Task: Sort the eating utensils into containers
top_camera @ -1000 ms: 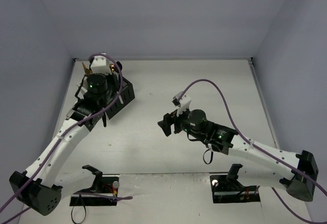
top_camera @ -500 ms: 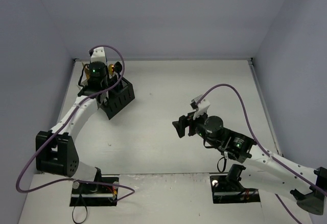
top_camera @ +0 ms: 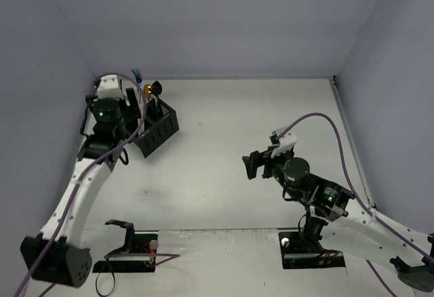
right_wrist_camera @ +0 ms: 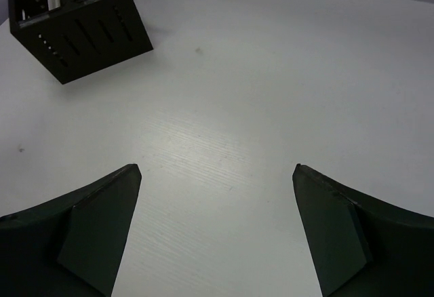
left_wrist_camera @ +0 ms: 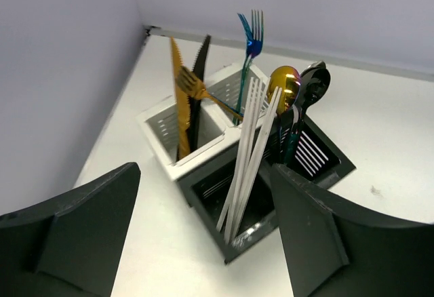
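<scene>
At upper left of the overhead view: the containers (top_camera: 161, 134), four joined mesh bins, two white and two black, near the table's far left corner.
Eating utensils: all stand in the bins. The gold knife (left_wrist_camera: 178, 97) and black knife (left_wrist_camera: 201, 66) share one white bin. The blue fork (left_wrist_camera: 251, 36) rises from the other. Pale plastic pieces (left_wrist_camera: 247, 154) lean in the near black bin. The gold spoon (left_wrist_camera: 285, 85) and black spoon (left_wrist_camera: 314, 83) are in the far black one.
Left gripper (left_wrist_camera: 203, 171): jaws spread wide, holding nothing, just left of the containers.
Right gripper (right_wrist_camera: 217, 168): centre right, jaws wide apart, empty, over bare table (right_wrist_camera: 237, 107), well apart from the bins.
</scene>
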